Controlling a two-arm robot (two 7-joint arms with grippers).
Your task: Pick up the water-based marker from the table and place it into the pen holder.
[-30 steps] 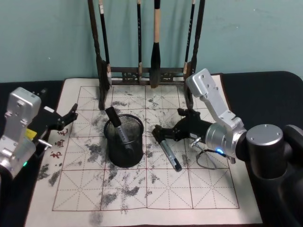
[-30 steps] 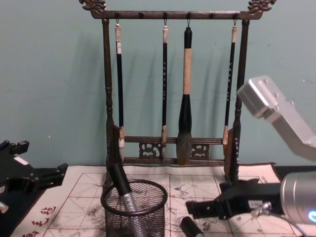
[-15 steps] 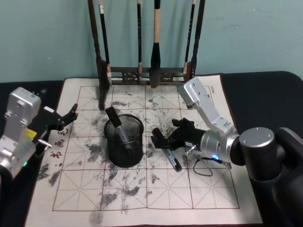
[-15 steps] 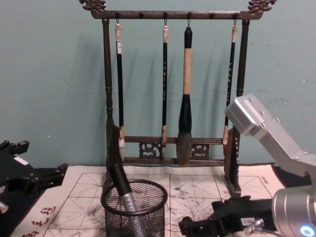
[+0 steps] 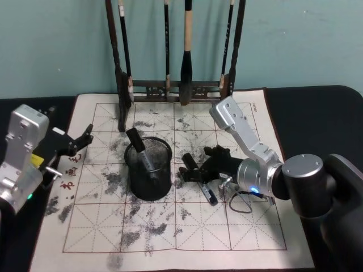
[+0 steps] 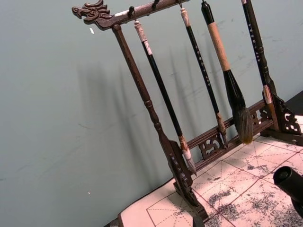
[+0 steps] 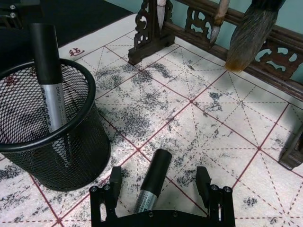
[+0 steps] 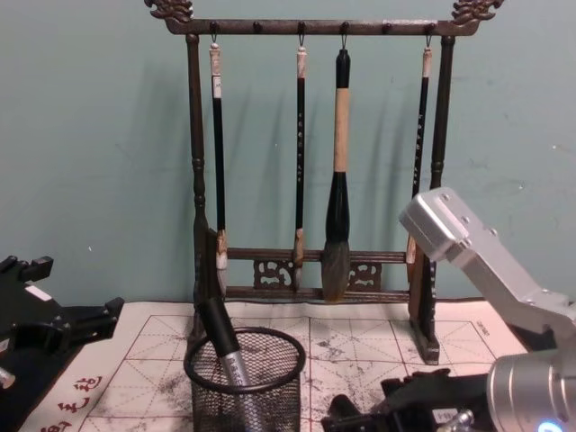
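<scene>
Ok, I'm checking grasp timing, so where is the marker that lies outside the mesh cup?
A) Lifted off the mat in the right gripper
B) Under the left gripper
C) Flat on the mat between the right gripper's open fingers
C: the marker lies flat on the mat, with the right gripper straddling it, fingers open.

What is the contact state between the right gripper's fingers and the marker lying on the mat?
Apart. The right wrist view shows the marker lying between the right gripper's open fingers, with bare mat on both sides.

Black wire-mesh metal pen holder [image 5: 148, 182], dark wooden rack [image 5: 153, 88], matt ink-stained mat [image 5: 198, 228].
</scene>
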